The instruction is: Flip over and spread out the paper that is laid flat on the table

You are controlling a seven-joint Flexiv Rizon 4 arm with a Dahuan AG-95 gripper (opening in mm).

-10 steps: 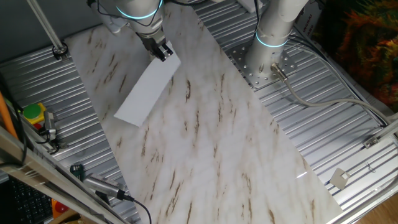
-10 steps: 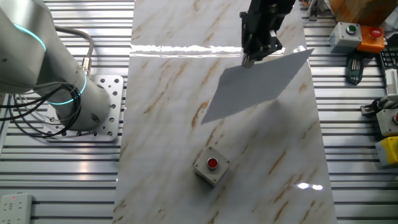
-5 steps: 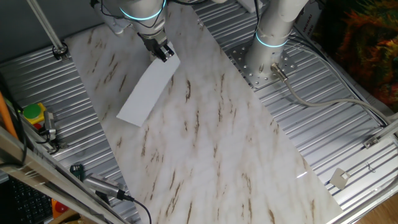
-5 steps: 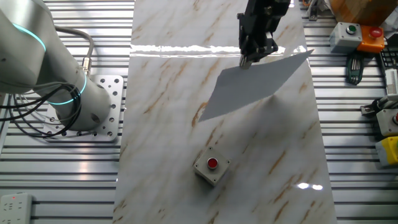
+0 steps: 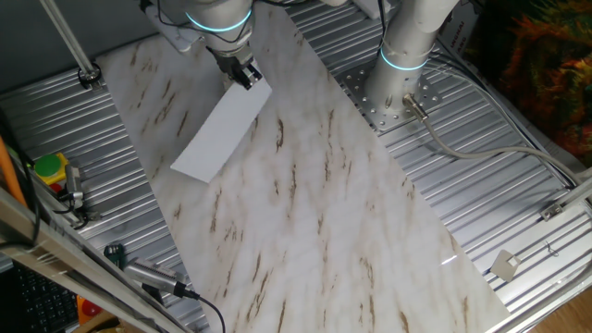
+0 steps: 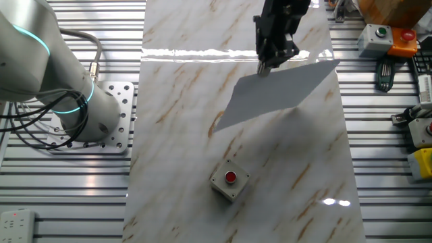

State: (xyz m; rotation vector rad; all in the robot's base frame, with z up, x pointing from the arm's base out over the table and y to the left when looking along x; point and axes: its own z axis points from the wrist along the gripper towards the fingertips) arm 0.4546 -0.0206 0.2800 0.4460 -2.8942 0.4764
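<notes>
Two-finger gripper (image 6: 266, 67) pinching the edge of the white paper sheet (image 6: 273, 91), sheet hanging slanted below it over the marble table (image 6: 182, 88), red-button box (image 6: 229, 180) well beyond the sheet's lower edge

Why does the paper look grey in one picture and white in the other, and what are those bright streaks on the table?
In the other fixed view, the paper shows a shaded side, and lamp glare bands the table; in one fixed view it looks white.

The arm reaches down over the table, pincer (image 6: 265, 66) pinched closed.
</notes>
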